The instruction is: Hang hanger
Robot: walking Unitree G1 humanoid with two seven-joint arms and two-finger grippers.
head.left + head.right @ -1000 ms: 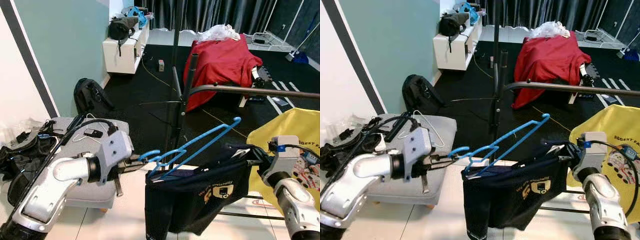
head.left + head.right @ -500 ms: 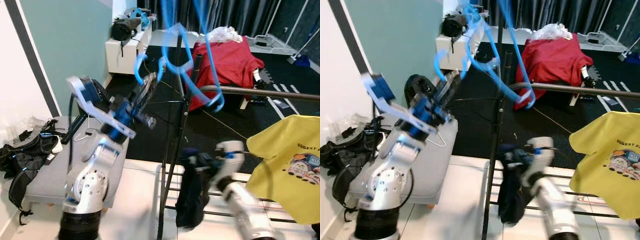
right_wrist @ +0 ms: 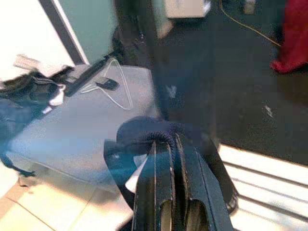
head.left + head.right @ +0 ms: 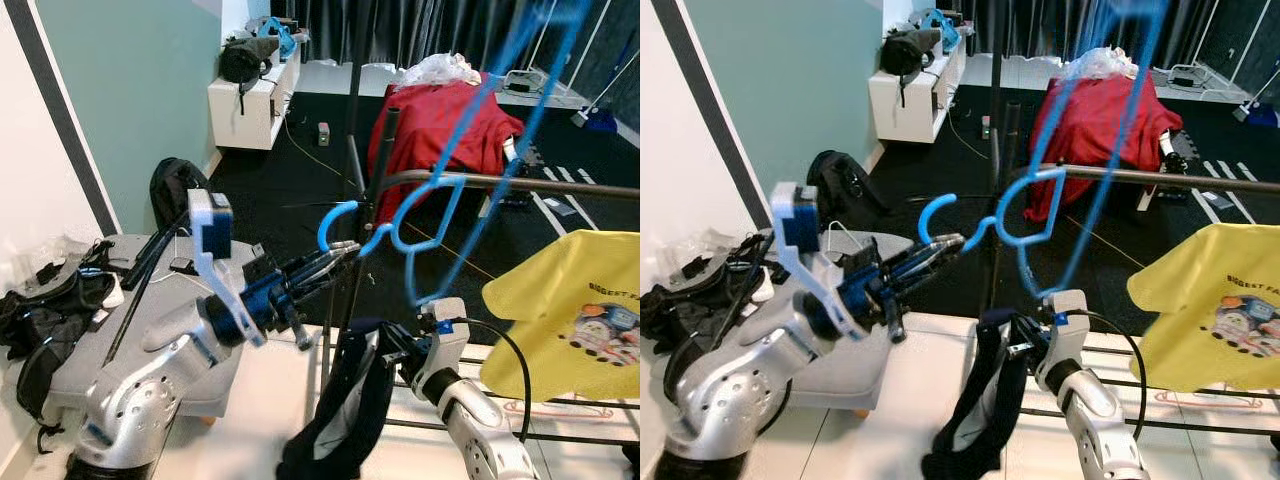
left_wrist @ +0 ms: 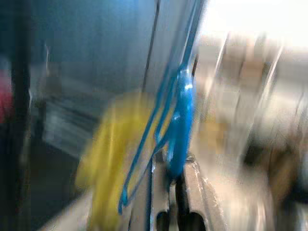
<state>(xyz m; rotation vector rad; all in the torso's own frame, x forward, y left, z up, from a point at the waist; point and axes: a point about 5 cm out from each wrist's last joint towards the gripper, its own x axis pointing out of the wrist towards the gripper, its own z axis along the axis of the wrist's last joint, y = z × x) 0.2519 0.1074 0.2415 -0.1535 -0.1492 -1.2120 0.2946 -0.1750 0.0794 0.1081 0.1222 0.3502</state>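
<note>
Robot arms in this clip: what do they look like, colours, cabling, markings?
Both arms are glossy silver with black joints. The left arm has blue wrist fittings and a pale camera block; the right arm has a black cable and blue tab. Each gripper has long black fingers.

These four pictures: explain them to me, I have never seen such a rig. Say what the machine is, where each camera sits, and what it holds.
This is a humanoid robot with two silver arms. Two pictures come from cameras in its head, looking forward and down; the other two from cameras on its wrists, looking along the black fingers. The left gripper is shut on a blue hanger, raised near the clothes rack rail. The right gripper is shut on a dark garment that hangs limp. A yellow T-shirt already hangs on the rack. A grey bench to the robot's left carries black bags.
</note>
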